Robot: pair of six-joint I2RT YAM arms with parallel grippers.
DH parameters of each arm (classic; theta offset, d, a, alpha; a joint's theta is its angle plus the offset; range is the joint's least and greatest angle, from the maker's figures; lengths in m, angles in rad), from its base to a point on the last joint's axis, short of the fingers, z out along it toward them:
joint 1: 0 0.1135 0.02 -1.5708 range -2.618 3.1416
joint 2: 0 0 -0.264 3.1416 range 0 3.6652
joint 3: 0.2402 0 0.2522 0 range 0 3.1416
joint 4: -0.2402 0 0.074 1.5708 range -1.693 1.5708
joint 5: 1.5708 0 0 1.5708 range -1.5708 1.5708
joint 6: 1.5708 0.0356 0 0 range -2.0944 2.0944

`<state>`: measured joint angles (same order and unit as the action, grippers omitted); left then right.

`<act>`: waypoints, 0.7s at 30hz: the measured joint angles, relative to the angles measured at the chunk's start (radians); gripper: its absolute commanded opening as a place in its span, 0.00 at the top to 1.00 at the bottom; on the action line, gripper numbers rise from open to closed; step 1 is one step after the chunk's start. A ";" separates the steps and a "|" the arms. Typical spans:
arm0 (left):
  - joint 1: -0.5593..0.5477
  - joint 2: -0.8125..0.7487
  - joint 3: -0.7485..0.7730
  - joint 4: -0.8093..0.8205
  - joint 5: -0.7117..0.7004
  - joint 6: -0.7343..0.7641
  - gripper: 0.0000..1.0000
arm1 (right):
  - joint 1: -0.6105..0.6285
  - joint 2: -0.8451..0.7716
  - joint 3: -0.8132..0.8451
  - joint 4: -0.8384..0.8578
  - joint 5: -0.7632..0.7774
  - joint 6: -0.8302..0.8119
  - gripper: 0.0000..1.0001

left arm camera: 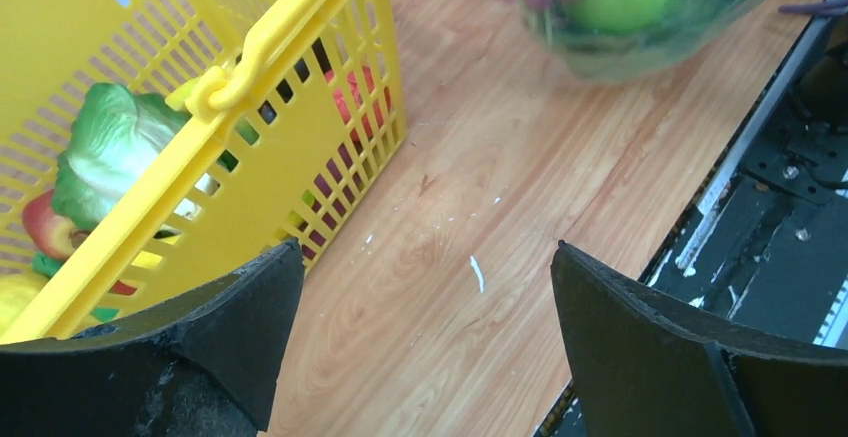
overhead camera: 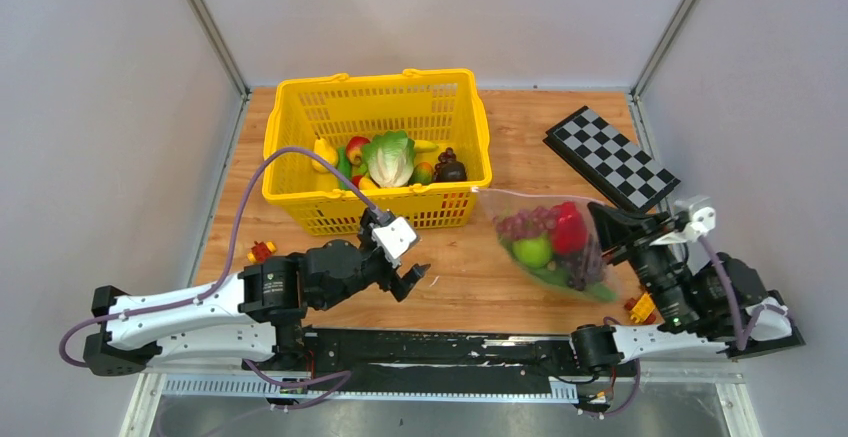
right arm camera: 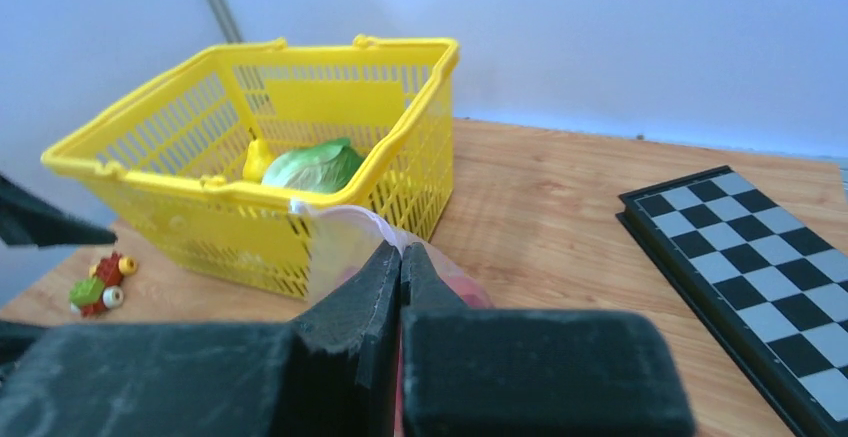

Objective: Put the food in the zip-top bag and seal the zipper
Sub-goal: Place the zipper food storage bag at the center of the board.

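The clear zip-top bag (overhead camera: pixel 555 242) hangs from my right gripper above the wooden table, right of the yellow basket, holding purple grapes, a green apple (overhead camera: pixel 533 250) and a red piece. Its pale zipper (overhead camera: pixel 530 195) runs along the far edge. My right gripper (overhead camera: pixel 598 219) is shut on the bag's zipper edge (right arm camera: pixel 345 213) at the right end; its tips (right arm camera: pixel 400 253) pinch the plastic. More food, with leafy greens (overhead camera: pixel 388 157), a banana and a red apple, sits in the basket. My left gripper (overhead camera: pixel 410 279) is open and empty over bare wood (left arm camera: pixel 428 257), between basket and bag (left arm camera: pixel 640 7).
The yellow basket (overhead camera: pixel 300 197) stands at the back centre-left, and its wall is close to my left finger (left arm camera: pixel 300 177). A folded chessboard (overhead camera: pixel 612 157) lies at the back right. Small toy clusters lie at the left (overhead camera: pixel 262 251) and by the right arm (overhead camera: pixel 642 307). A black rail runs along the front edge.
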<state>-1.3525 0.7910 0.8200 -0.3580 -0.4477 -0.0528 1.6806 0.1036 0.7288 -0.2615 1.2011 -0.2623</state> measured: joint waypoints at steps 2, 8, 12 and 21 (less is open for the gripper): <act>0.000 0.000 -0.003 0.016 -0.011 -0.008 0.01 | 0.000 0.004 0.049 0.013 0.031 -0.032 1.00; 0.000 -0.005 -0.010 0.056 -0.108 -0.054 0.00 | -0.003 0.123 0.111 0.029 0.053 -0.037 1.00; 0.000 -0.053 -0.042 0.061 -0.178 -0.093 0.00 | -0.004 0.361 0.054 0.007 0.006 0.048 1.00; 0.000 -0.269 -0.089 0.048 -0.286 -0.163 0.00 | -0.003 0.644 -0.085 0.007 -0.340 0.199 0.76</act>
<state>-1.3525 0.5224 0.7315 -0.3099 -0.7338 -0.2153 1.6779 0.7471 0.6434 -0.2546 0.8608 -0.0631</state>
